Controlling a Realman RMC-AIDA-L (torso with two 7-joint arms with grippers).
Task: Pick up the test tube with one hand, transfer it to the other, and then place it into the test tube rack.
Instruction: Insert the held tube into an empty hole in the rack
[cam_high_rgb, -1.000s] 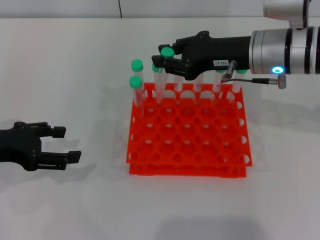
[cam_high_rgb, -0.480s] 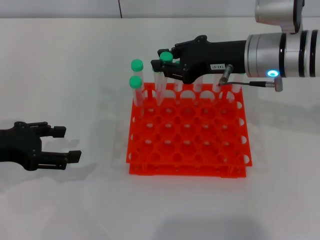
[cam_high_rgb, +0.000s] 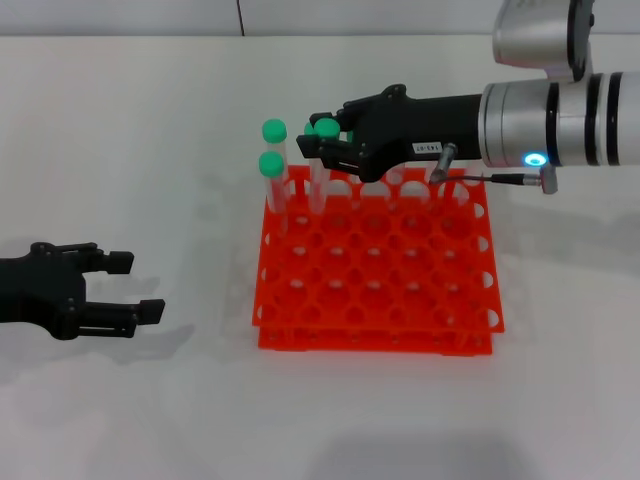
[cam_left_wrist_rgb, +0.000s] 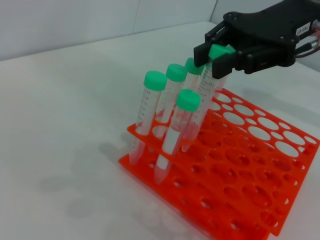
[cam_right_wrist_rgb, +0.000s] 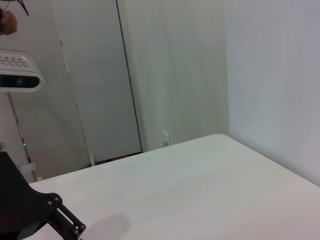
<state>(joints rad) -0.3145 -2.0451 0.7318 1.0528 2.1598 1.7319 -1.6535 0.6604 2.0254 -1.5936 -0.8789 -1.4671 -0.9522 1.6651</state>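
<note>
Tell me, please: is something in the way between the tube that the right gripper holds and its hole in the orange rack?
Nothing visible blocks it. The right gripper is shut on the test tube, whose lower end is still just above the test tube rack, close beside other green-capped tubes. The left gripper is open, off to the rack's left.

The right tool (cam_high_rgb: 322, 141) hides most of the tubes along the test tube rack's (cam_high_rgb: 375, 270) far row. The left tool (cam_high_rgb: 120, 288) is cut off at the head view's left edge.
</note>
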